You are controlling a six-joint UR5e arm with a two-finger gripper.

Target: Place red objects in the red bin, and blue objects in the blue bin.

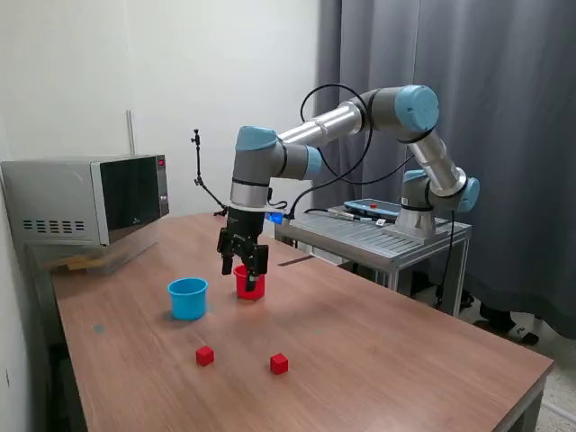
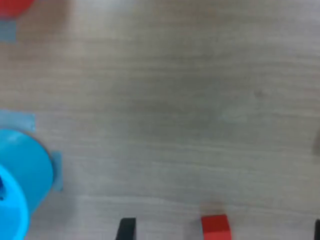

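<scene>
Exterior view: the black two-finger gripper [image 1: 243, 267] of the UR5e arm hangs just in front of and above the small round red plastic cup [image 1: 251, 284], a little left of frame centre, with the small round light blue plastic cup [image 1: 188, 298] standing just beside it toward the left of the frame. The jaws appear parted with nothing visible between them (the red cup behind them makes a firm reading difficult). Two small solid red cubes rest on the bare wooden table [image 1: 387, 351] in the lower centre of the frame: the left red cube [image 1: 205, 355] below the light blue cup, and the right red cube [image 1: 279, 363] below and slightly right of the gripper; both lie well apart from either cup. No dark blue cubes are visible on the table; whether any sit inside the light blue cup cannot be told. The relation governing the next move, as judged here, is that both red cubes lie toward the lower edge of the frame from the jaws, the right one being marginally more in line. Being cubes, they offer no long axis to favour.
</scene>
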